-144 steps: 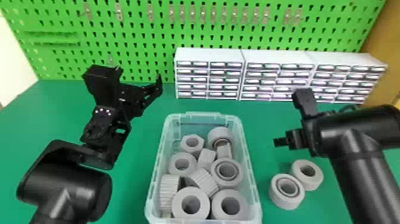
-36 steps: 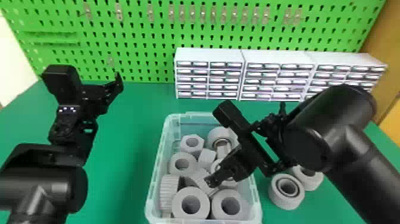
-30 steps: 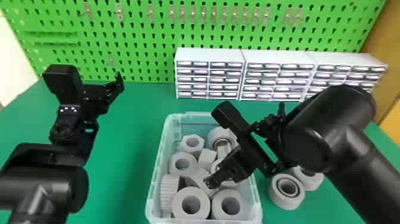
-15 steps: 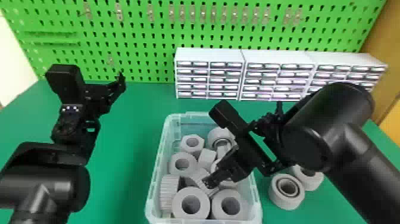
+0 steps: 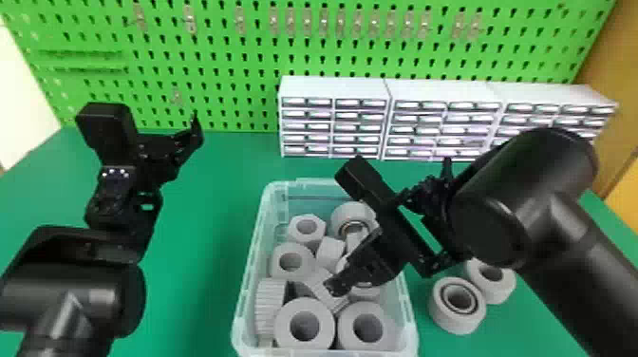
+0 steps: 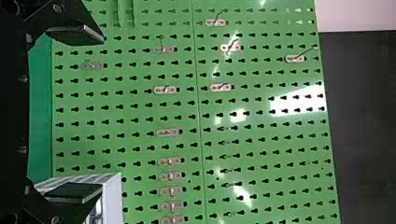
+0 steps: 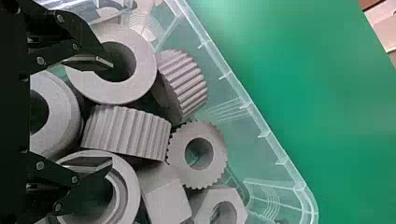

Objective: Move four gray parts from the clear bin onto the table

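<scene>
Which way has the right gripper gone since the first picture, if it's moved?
Yes. In the head view, the right gripper went left: first it was beyond the clear bin's right side, and now it is over the gray parts inside.

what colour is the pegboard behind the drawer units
Bright green; the pegboard shows best in the left wrist view.

Head cam looks fwd/down. L cam faces pegbd (image 5: 228,57) past L pincer (image 5: 184,145); close-in R cam, head share bin (image 5: 409,311) under R pincer (image 5: 342,281).

Green pegboard (image 5: 228,61), white drawer units (image 5: 334,88) before it.
</scene>
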### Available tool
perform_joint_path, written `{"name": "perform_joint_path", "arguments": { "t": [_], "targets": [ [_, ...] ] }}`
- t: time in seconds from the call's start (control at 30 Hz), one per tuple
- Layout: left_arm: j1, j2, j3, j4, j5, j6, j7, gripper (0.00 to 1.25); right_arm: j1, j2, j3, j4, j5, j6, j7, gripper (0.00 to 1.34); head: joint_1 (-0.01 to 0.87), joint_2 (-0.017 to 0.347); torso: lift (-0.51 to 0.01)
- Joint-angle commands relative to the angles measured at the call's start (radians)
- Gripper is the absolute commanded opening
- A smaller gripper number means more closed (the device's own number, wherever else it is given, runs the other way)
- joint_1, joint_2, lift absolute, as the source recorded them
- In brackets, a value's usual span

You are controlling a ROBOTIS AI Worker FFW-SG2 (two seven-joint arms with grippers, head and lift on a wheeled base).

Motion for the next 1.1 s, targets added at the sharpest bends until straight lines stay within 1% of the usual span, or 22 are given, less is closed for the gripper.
{"name": "perform_joint_path", "arguments": {
  "t": [0.0, 0.1, 0.27, 0.37, 0.47, 0.87, 1.07],
  "targets": [
    [-0.001, -0.001, -0.003, 0.002, 0.002, 0.0, 0.0, 1.08, -0.006, 0.02, -0.003, 0.026, 0.021, 0.001, 0.0, 0.8, 0.678, 0.034, -0.05],
    [-0.003, -0.001, -0.002, 0.002, 0.002, 0.0, 0.0, 1.08, -0.018, 0.037, 0.004, 0.049, 0.03, 0.001, 0.0, 0.81, 0.678, 0.034, -0.05],
    [-0.004, -0.001, -0.005, 0.006, 0.003, 0.0, 0.0, 1.08, -0.036, 0.081, 0.018, 0.095, 0.053, 0.001, 0.0, 0.81, 0.678, 0.034, -0.05],
    [-0.004, -0.001, -0.006, 0.007, 0.003, 0.0, 0.0, 1.08, -0.047, 0.103, 0.034, 0.12, 0.061, 0.001, 0.0, 0.81, 0.678, 0.034, -0.05],
    [-0.004, 0.0, -0.006, 0.007, 0.003, 0.0, 0.0, 1.08, -0.064, 0.113, 0.064, 0.147, 0.052, 0.001, 0.0, 0.81, 0.678, 0.034, -0.05],
    [-0.012, 0.0, -0.005, 0.009, 0.005, 0.0, -0.006, 1.08, -0.089, 0.113, 0.124, 0.196, 0.015, 0.001, 0.0, 0.8, 0.678, 0.034, -0.05],
    [-0.021, 0.0, -0.003, 0.009, 0.003, 0.0, -0.012, 1.08, -0.107, 0.106, 0.169, 0.216, -0.016, 0.001, 0.0, 0.8, 0.678, 0.034, -0.05]
  ]
}}
